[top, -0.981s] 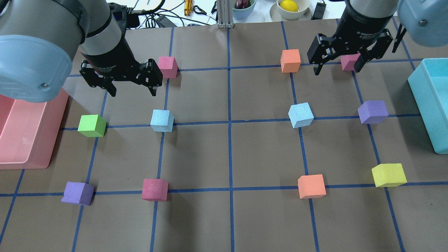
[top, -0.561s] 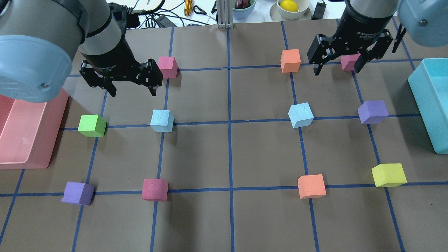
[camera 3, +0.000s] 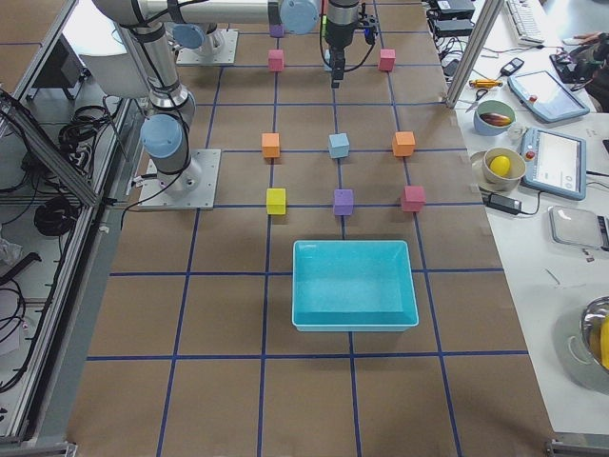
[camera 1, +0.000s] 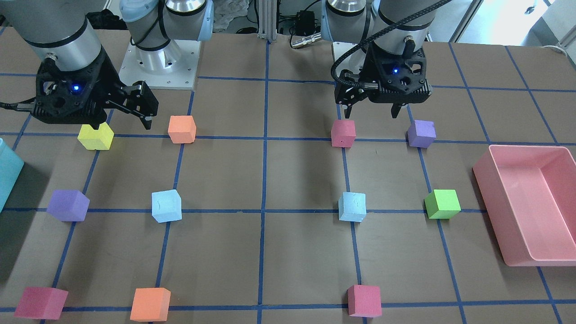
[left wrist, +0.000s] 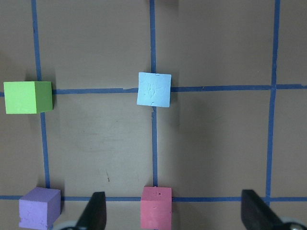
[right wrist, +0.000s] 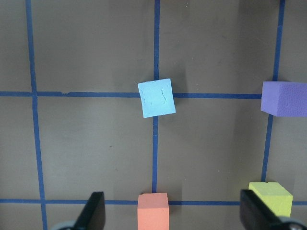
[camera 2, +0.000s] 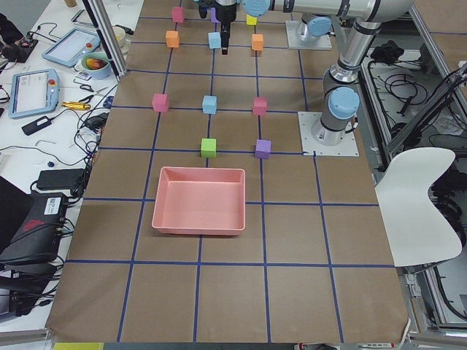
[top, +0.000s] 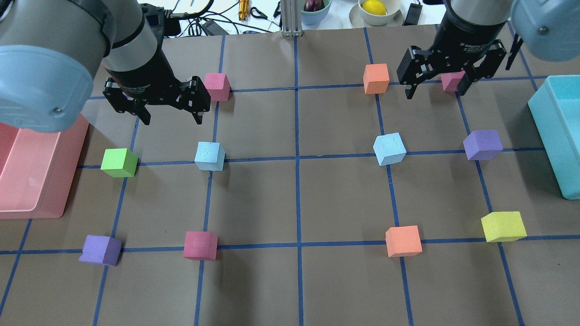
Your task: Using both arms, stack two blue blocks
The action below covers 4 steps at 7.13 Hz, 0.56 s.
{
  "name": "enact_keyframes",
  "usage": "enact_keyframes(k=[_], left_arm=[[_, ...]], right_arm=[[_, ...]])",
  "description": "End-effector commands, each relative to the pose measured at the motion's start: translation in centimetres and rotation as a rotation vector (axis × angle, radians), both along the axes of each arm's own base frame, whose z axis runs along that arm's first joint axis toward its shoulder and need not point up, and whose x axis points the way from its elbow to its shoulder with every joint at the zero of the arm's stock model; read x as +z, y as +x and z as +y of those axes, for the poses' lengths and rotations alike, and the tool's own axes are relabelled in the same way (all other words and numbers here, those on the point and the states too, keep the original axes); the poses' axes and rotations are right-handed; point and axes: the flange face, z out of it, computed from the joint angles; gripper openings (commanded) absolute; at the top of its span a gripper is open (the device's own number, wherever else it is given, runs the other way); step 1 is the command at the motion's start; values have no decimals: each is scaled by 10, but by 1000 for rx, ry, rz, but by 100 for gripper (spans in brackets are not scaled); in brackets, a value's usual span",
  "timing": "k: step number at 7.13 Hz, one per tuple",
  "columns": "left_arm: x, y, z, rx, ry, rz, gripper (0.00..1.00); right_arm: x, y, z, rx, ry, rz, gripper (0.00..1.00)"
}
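Two pale blue blocks sit on the grid lines: the left one (top: 210, 156) (camera 1: 352, 207) (left wrist: 154, 89) and the right one (top: 389, 149) (camera 1: 166, 206) (right wrist: 156, 97). My left gripper (top: 173, 118) (camera 1: 371, 112) is open and empty. It hovers above the table, behind and slightly left of the left blue block. My right gripper (top: 436, 92) (camera 1: 121, 123) is open and empty. It hovers behind and to the right of the right blue block. Each wrist view shows its blue block ahead of the spread fingertips (left wrist: 96, 213) (right wrist: 96, 211).
A pink bin (top: 27, 181) stands at the left edge and a teal bin (top: 559, 136) at the right edge. Green (top: 118, 162), purple (top: 482, 145), pink (top: 216, 86), orange (top: 376, 78) and yellow (top: 503, 226) cubes lie around on the grid. A magenta cube (top: 451, 81) is partly hidden behind the right gripper.
The right gripper has hardly moved. The left gripper and all the blocks have not moved.
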Motion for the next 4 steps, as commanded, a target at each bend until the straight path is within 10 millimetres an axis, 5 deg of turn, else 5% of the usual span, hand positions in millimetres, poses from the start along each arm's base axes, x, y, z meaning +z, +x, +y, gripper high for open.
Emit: enact_keyframes(k=[1,4], left_arm=[[-1,0,0,0,3,1,100],[-1,0,0,0,2,0,100]], right_arm=[[-83,-2,-16,-9,96,-12,100],[-196,-1,-33,7,-12,-3,100]])
